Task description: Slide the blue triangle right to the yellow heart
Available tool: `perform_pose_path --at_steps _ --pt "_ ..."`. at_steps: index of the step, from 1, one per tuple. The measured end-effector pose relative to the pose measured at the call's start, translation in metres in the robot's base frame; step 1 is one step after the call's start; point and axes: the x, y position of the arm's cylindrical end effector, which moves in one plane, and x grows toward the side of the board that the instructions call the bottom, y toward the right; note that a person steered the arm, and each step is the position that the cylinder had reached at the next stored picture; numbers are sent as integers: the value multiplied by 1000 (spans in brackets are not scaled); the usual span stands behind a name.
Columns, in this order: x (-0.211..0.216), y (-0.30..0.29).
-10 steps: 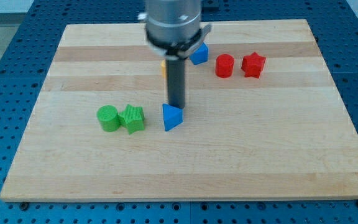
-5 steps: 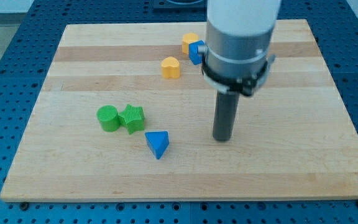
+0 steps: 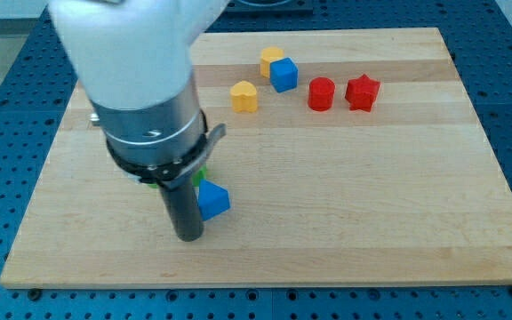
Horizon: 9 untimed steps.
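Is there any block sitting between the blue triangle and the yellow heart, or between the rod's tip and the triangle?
Nothing visible. My tip sits right against the blue triangle on its left, and the bare board between the triangle and the yellow heart holds no block.

blue blocks (image 3: pixel 212 201): 2 | yellow blocks (image 3: pixel 244 96): 2 | red blocks (image 3: pixel 322 93): 2 (green mostly hidden)

The arm's pale housing (image 3: pixel 127 53) is cut off by the view's top edge and looks blurred there. It hides much of the tabletop (image 3: pixel 372 196) at the view's left. Only slivers of green (image 3: pixel 201 169) show beside its dark collar; their shapes cannot be told. The rod covers the blue triangle's (image 3: pixel 212 201) left side.
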Motion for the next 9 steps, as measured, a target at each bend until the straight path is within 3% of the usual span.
perform_pose_path --at_steps 2,4,9 --pt "-6 8" --pt "-39 26" --pt "-57 55"
